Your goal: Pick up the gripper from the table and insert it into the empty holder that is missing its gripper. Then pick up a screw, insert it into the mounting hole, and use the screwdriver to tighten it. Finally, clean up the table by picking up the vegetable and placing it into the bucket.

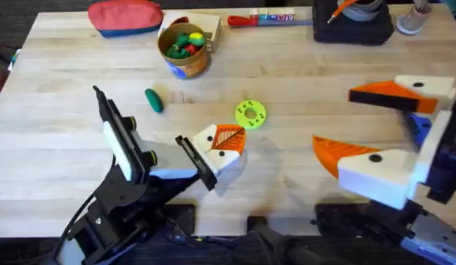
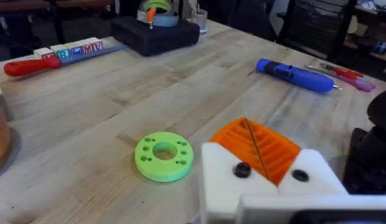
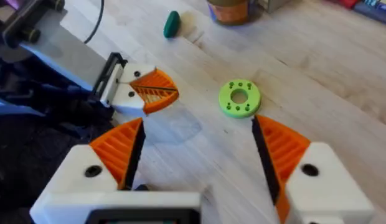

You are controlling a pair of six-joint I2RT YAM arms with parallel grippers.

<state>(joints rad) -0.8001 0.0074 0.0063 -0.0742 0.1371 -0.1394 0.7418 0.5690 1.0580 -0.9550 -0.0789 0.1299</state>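
dark green vegetable (image 1: 154,100) looks light, rigid, roll-prone (rounded ends): pinch mid-body. right pincer (image 1: 375,137) spread wide; left pincer (image 1: 222,146) state unclear.

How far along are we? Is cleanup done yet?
Not yet: the vegetable lies on the table outside the bucket. The screwdriver lies ungripped, so tightening looks pending. The right tool is open and empty. The left tool sits beside the green disc. I cannot tell whether the insertion is done.
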